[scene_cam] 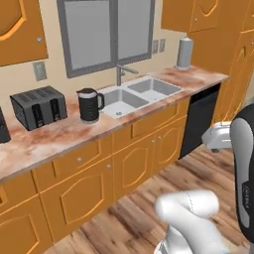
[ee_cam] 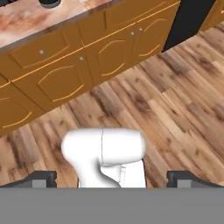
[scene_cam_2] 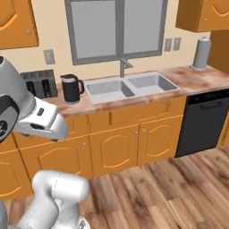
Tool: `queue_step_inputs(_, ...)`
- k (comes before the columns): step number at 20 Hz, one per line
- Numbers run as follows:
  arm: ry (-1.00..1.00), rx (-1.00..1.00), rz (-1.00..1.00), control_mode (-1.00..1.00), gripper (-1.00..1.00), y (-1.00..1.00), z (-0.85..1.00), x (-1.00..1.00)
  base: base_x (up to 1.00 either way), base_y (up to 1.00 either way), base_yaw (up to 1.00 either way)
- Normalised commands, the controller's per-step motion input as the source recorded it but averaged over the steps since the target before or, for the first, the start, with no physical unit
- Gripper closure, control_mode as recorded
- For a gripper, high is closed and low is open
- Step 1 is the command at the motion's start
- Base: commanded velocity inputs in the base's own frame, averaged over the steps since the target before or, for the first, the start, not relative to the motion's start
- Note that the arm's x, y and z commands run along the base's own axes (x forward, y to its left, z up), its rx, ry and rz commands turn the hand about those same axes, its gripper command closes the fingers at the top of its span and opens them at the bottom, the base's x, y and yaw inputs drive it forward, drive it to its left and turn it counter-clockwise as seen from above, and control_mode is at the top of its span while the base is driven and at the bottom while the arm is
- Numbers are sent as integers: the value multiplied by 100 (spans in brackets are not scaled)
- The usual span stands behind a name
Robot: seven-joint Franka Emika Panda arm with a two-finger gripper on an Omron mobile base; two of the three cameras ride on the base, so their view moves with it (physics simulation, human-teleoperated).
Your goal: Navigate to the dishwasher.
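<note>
Black dishwasher, closed, below counter, right of sink cabinets

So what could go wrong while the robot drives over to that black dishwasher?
The dishwasher sits off to the right, under the counter's end, so the base must travel along the orange cabinets and could scrape them if it cuts in too close. The tall orange cabinet just past the dishwasher leaves little room to overshoot. The gripper hangs open and low over the wooden floor.

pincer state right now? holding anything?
Pincer: open, fingertips spread wide apart, nothing between them; it hangs over the wood floor, away from the dishwasher.
</note>
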Motion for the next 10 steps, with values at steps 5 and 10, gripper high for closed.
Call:
queue_step_inputs(5,0,0,0,100,-100,0,0,0,75,-100,43)
queue_step_inputs(10,0,0,0,100,-100,0,0,0,50,-100,45)
